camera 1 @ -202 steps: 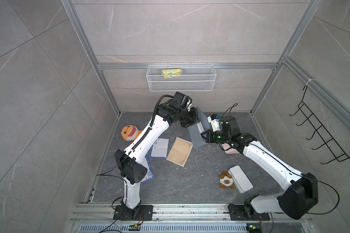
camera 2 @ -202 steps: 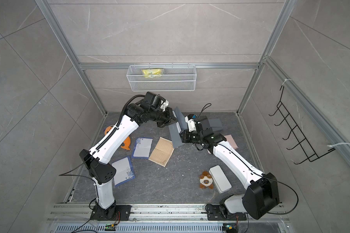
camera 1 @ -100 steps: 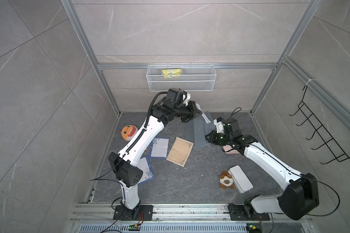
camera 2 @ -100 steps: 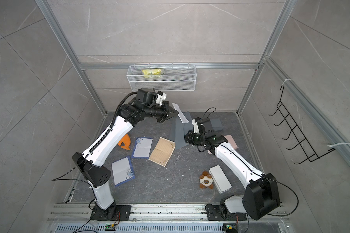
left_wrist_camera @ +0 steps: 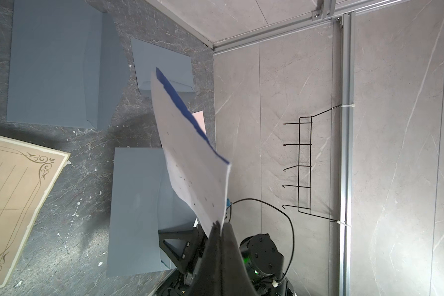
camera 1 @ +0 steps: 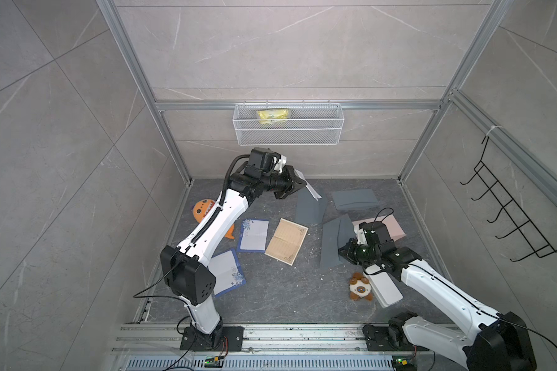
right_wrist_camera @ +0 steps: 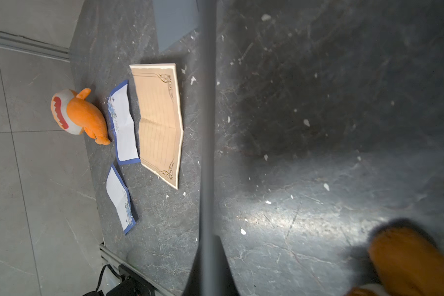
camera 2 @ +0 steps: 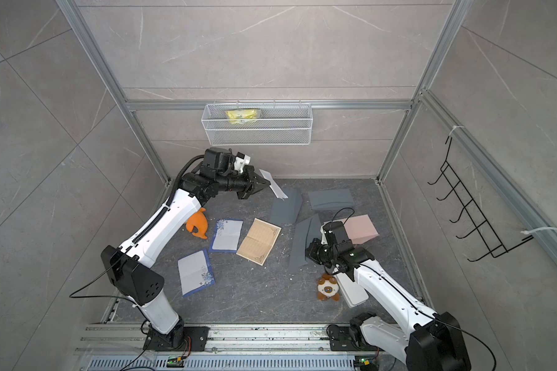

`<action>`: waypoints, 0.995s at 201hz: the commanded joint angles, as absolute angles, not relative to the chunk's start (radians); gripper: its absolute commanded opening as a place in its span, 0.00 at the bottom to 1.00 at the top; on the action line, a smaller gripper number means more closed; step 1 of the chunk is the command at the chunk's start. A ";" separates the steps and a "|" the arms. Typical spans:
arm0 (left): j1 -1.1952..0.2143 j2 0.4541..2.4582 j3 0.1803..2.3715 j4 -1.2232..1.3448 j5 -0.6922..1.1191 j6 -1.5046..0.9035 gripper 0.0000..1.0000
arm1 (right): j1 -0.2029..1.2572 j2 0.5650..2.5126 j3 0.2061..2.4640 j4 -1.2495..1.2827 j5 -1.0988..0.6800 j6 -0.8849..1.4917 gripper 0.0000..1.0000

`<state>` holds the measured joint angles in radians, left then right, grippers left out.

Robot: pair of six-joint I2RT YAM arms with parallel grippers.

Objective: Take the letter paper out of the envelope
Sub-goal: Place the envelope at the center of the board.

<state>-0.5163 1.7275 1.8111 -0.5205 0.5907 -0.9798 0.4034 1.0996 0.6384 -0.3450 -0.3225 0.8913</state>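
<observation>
My left gripper [camera 1: 301,184] is closed on a corner of the letter paper [left_wrist_camera: 192,159], which sticks out beyond its fingertips, fully out. My right gripper [camera 1: 341,252] pinches the grey envelope [camera 1: 331,245] by its edge, well apart from the paper.

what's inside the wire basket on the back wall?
A crumpled yellow packet lies in the wire basket, seen in both top views. Nothing else shows through the mesh; the packet's underside and contents are hidden.

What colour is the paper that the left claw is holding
The paper is white with a dark blue edge; the left wrist view shows it best.
</observation>
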 commanded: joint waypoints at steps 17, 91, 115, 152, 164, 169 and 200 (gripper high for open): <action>-0.516 1.669 1.758 -0.435 0.648 -0.977 0.00 | 0.400 1.158 0.510 -0.139 -0.385 1.013 0.00; -0.516 1.651 1.703 -0.431 0.645 -0.966 0.00 | 0.393 1.319 0.562 -0.219 -0.361 0.939 0.02; -0.515 1.651 1.692 -0.431 0.646 -0.962 0.00 | 0.386 1.341 0.590 -0.265 -0.340 0.895 0.09; -0.515 1.655 1.685 -0.433 0.650 -0.957 0.00 | 0.382 1.352 0.634 -0.364 -0.303 0.847 0.26; -0.516 1.655 1.680 -0.431 0.650 -0.956 0.00 | 0.379 1.346 0.647 -0.400 -0.279 0.838 0.28; -0.515 1.655 1.678 -0.430 0.650 -0.956 0.00 | 0.376 1.342 0.651 -0.412 -0.272 0.835 0.28; -0.515 1.657 1.666 -0.422 0.652 -0.957 0.00 | 0.372 1.340 0.689 -0.486 -0.234 0.807 0.29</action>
